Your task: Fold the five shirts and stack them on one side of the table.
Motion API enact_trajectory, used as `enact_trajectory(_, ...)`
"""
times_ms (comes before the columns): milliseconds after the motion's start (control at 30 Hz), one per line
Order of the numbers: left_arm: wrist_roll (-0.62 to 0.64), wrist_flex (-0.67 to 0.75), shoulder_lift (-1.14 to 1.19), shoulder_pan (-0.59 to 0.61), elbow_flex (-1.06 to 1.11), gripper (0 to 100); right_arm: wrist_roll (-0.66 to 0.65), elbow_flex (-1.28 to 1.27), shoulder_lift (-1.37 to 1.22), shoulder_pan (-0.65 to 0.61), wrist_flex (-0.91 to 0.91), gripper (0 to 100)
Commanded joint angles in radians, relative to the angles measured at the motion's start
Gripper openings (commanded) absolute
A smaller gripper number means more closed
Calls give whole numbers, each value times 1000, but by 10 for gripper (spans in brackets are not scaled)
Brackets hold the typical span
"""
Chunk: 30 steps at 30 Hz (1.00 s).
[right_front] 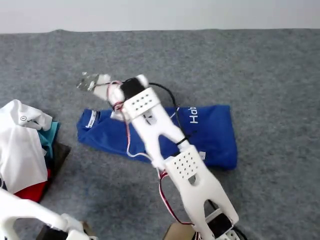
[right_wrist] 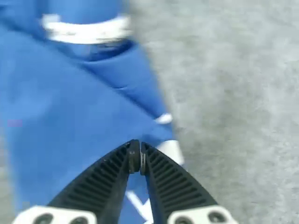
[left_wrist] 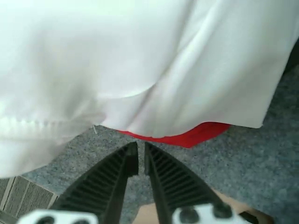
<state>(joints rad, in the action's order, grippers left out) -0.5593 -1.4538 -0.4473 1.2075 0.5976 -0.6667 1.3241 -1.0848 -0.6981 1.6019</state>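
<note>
Blue cloth shirt (right_front: 210, 135) lies part-folded on the grey mat (right_front: 260, 65). The white, teal and red shirts (right_front: 22, 150) look heaped, unfolded. The left gripper (left_wrist: 138, 154) is slightly open and the right gripper (right_wrist: 135, 156) closed, both empty.

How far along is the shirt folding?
Done: nothing clearly; white shirt, teal shirt, red shirt and dark garment sit in a loose pile at one side. In progress: blue shirt folded to a strip, right gripper shut over it. Remaining: finish it, fold the rest, stack.
</note>
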Motion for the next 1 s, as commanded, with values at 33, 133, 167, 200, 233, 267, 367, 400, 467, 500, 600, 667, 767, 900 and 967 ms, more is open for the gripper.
enact_trajectory(33, -8, 14, -3, -8, -5, 44, -3, 57, 65, -74, 102, 10)
enact_trajectory(133, -8, 14, -3, -8, -5, 44, 38, 58, 24, -101, 105, 10)
enact_trajectory(167, -8, 14, -3, -8, -5, 44, 48, 58, 1, -110, 104, 10)
enact_trajectory(200, -8, 14, -3, -8, -5, 44, 54, 58, -25, -116, 101, 10)
enact_trajectory(233, -8, 14, -3, -8, -5, 44, 57, 60, -51, -124, 102, 10)
enact_trajectory(267, -8, 14, -3, -8, -5, 44, 58, 63, -77, -136, 108, 10)
enact_trajectory(367, -8, 14, -3, -8, -5, 44, 58, 69, -124, -182, 136, 10)
enact_trajectory(400, -8, 14, -3, -8, -5, 44, 58, 75, -128, -202, 153, 10)
enact_trajectory(467, -8, 14, -3, -8, -5, 44, 58, 92, -125, -237, 180, 10)
enact_trajectory(500, -8, 14, -3, -8, -5, 44, 58, 101, -124, -252, 188, 10)
enact_trajectory(600, -8, 21, -3, -8, -5, 44, 58, 153, -122, -280, 193, 10)
enact_trajectory(667, -8, 35, -3, -8, -5, 44, 58, 206, -122, -289, 193, 9)
enact_trajectory(767, -8, 38, -3, -8, -5, 44, 57, 275, -122, -292, 193, 9)
enact_trajectory(900, -8, 49, -3, -8, -5, 44, 51, 321, -122, -263, 191, 9)
enact_trajectory(967, -8, 49, -3, -8, -7, 45, 49, 333, -124, -236, 188, 9)
